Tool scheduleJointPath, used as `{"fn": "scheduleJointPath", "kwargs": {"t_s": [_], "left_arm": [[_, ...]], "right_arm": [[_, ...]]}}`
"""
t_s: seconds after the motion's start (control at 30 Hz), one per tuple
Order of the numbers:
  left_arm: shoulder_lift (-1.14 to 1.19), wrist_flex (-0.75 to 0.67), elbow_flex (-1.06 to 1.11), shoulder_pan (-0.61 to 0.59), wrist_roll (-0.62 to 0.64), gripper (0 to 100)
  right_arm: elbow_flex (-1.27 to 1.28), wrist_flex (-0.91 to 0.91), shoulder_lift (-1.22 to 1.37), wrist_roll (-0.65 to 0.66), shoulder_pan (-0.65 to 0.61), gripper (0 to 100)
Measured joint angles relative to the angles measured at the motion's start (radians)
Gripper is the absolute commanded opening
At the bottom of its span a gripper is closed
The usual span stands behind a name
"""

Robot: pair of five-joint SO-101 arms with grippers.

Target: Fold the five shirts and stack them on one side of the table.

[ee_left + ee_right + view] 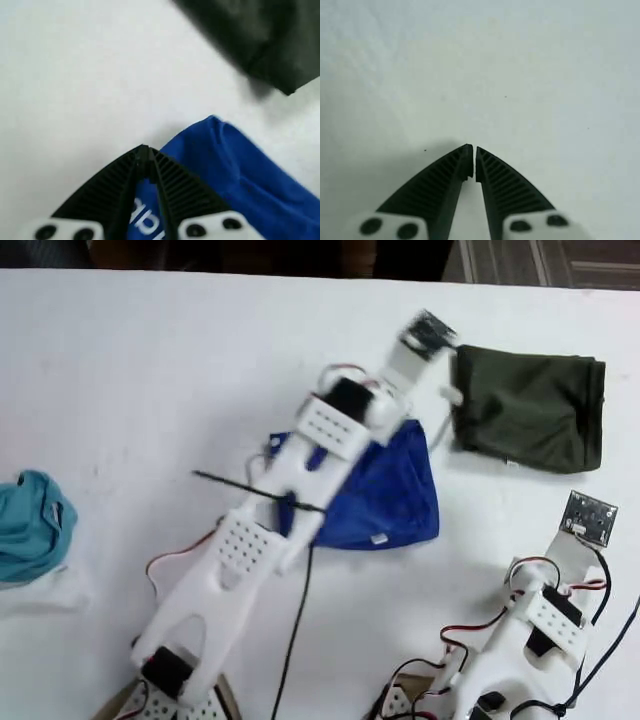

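Our left tool [148, 154] was closed at the edge of the blue shirt [390, 495], centre frame, and our right tool [473, 152] was closed over the counter [150, 370]. We feared that dragging it toward the folded green shirt [530, 410], upper right, might undo its folds.

Left arm [250, 540] stretches far forward with left hand [146, 152] closed; right arm [540, 625] sits tucked back, right hand [474, 155] closed.
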Motion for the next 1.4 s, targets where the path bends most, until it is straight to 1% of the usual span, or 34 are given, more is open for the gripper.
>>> {"fn": "scheduleJointPath", "kwargs": {"t_s": [0.1, 0.2, 0.33, 0.43, 0.5, 0.63, 0.73, 0.8, 0.93, 1.07, 1.2, 1.4], "left_arm": [[0.000, 0.169, -0.086, -0.083, 0.000, 3], [0.000, 0.272, -0.115, -0.140, 0.002, 3], [0.029, 0.296, -0.117, -0.193, 0.002, 3], [0.100, 0.296, -0.117, -0.226, 0.002, 3], [0.152, 0.296, -0.118, -0.230, 0.003, 3], [0.233, 0.296, -0.140, -0.226, -0.002, 3], [0.258, 0.292, -0.158, -0.226, -0.002, 3], [0.259, 0.290, -0.163, -0.232, -0.002, 3], [0.259, 0.288, -0.163, -0.239, 0.002, 3], [0.259, 0.284, -0.163, -0.258, 0.002, 3], [0.259, 0.284, -0.163, -0.270, 0.002, 3], [0.259, 0.284, -0.163, -0.270, 0.002, 3]], "right_arm": [[-0.086, 0.091, 0.002, -0.012, -0.031, 1.9], [-0.249, 0.232, 0.003, -0.061, -0.126, 1.9], [-0.485, 0.373, 0.106, -0.112, -0.322, 1.9], [-0.609, 0.410, 0.227, -0.118, -0.479, 1.9], [-0.646, 0.411, 0.310, -0.118, -0.568, 1.9], [-0.658, 0.417, 0.423, -0.118, -0.687, 1.9], [-0.658, 0.427, 0.471, -0.114, -0.744, 1.9], [-0.658, 0.427, 0.497, -0.091, -0.756, 1.9], [-0.658, 0.427, 0.568, -0.003, -0.755, 1.9], [-0.660, 0.427, 0.655, 0.080, -0.677, 1.9], [-0.672, 0.423, 0.675, 0.141, -0.595, 1.9], [-0.707, 0.494, 0.666, 0.178, -0.566, 1.9]]}}
